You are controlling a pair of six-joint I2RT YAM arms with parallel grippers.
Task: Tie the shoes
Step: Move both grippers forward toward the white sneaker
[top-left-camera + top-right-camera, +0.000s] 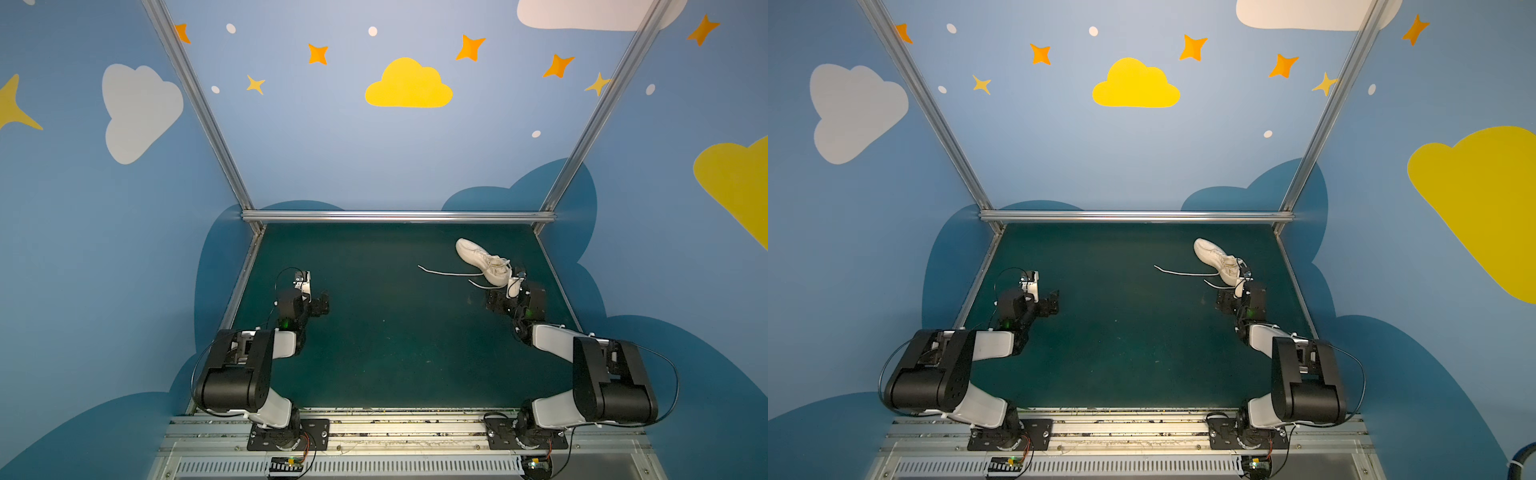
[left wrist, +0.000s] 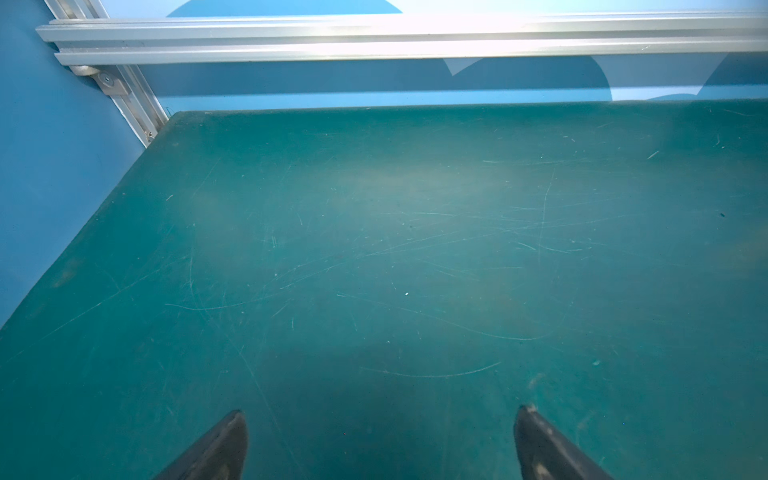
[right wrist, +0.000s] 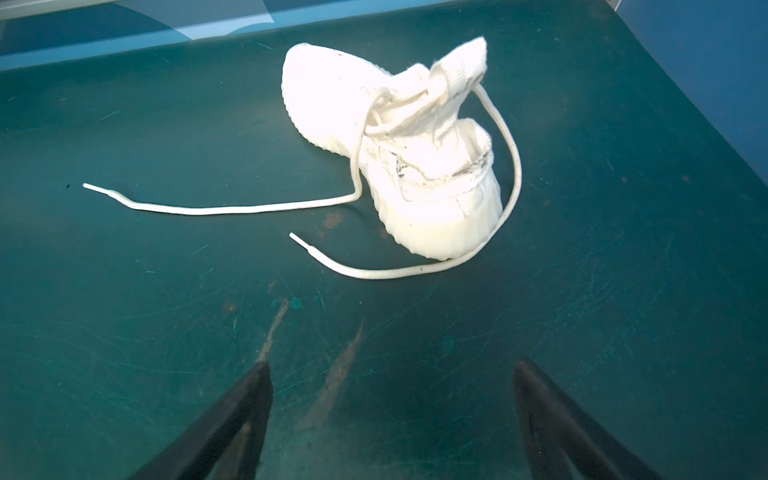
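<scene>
I am seeing one sneaker (image 1: 482, 259) (image 1: 1219, 259) sitting on its sole at the far right of the green mat (image 2: 374, 249); in both top views its long axis is running diagonally, with the toe pointing toward the mat's far edge and leftward and the heel facing the right gripper (image 3: 390, 365); that gripper is hanging near the heel, its two fingers spread wide and pinching nothing. I am counting two loose lace ends; the straight end (image 3: 232, 209) is trailing leftward from the sneaker; the curled end (image 3: 395, 272) is wrapping round the heel. The left gripper (image 2: 382, 411) is hovering over bare mat, well apart from the sneaker, spread and empty.
</scene>
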